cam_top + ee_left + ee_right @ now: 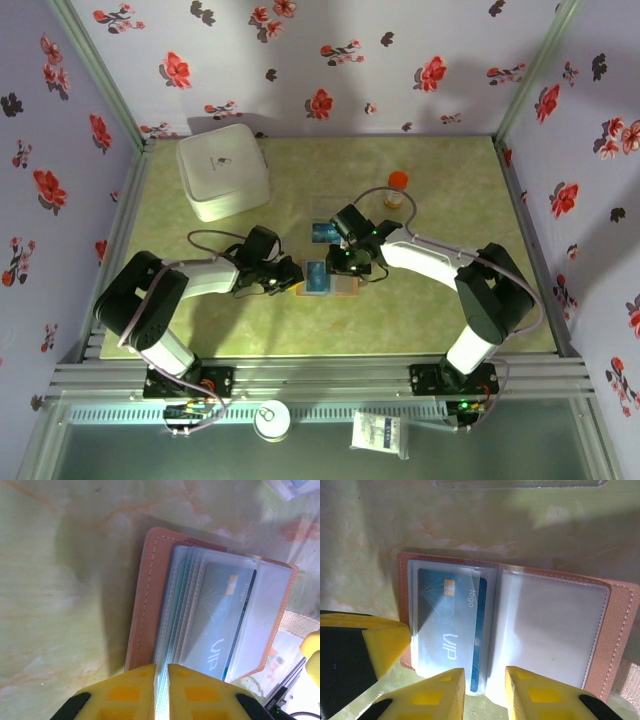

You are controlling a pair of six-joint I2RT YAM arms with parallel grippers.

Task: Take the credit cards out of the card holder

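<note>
The left gripper (pixel 161 690) pinched the card holder (pixel 145 595) steady, seemingly so the right gripper (pixel 485 695), slightly spread, could reach the blue card (pixel 447 625).

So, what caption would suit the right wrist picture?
Open card holder, blue VIP card tucked inside, right gripper poised at its near edge.

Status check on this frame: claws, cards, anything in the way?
Left claw shut on card holder sleeves. Right claw open at blue card edge. Card in its sleeve, not yet out. Nothing blocking.
</note>
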